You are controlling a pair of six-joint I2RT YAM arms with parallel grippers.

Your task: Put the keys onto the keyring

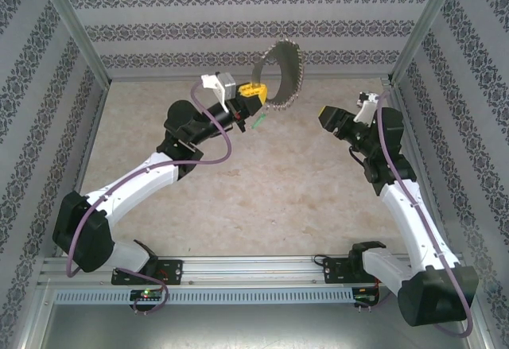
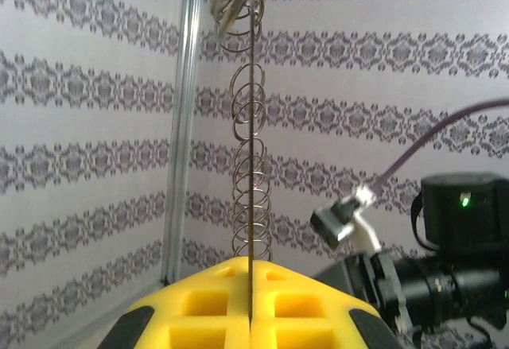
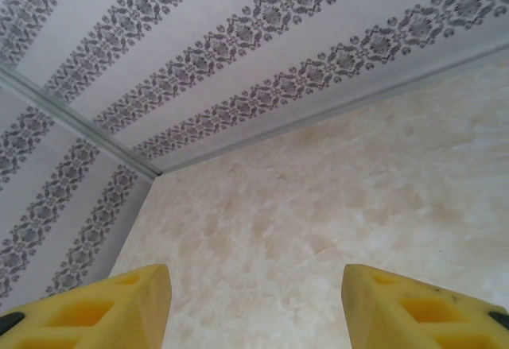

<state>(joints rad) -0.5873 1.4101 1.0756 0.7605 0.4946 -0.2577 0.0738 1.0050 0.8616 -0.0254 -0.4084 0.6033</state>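
**Left end effector clamped on the keyring; right end effector empty**

Item 1. Left end effector point(image 1: 253, 98): yellow fingers pressed together on the wire of the keyring point(image 1: 292, 79), no gap showing in its wrist view. The pinch sat at the loop's left side, so the loop stood out to the right of the fingers and clear of the bench point(image 1: 278, 190). Judged purpose: to steady a floppy loop and present it to the other arm.

Item 2. Keyring, left wrist view point(image 2: 251, 166): seen edge-on, a straight wire rising from the fingertips, strung with small rings.

Item 3. The key point(image 1: 256, 123): a small green piece just below the left end effector, off the bench. Whether it was already threaded on the loop could not be told.

Item 4. Right end effector point(image 1: 334, 118): fingers spread wide point(image 3: 119, 301), nothing between them, only bare bench beneath. It was held well apart from the loop and facing it, judged to be waiting to approach.
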